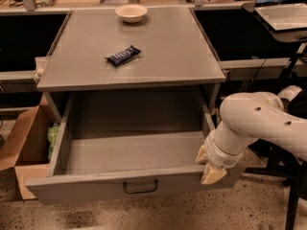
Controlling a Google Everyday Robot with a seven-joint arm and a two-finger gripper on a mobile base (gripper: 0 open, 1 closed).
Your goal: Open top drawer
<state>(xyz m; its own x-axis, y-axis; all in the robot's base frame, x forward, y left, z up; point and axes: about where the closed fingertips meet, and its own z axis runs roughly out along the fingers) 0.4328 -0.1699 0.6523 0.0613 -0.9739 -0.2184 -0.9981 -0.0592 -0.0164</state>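
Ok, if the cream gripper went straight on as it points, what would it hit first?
The cream gripper, at the right front corner of the grey metal top drawer, points downward. Likely that drawer's front panel first; if depth clears it, the speckled floor.

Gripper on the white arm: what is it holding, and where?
Cannot be told. The gripper sits at the right front corner of the open top drawer, not at its handle.

Grey cabinet top (168, 51), flat. Carries a pale bowl (131, 12), upright near the rear edge, and a dark wrapped bar (123, 55), lying askew near the middle, well apart. Gripper (210, 166) noted below the top, at the front right corner of the open top drawer (129, 152).
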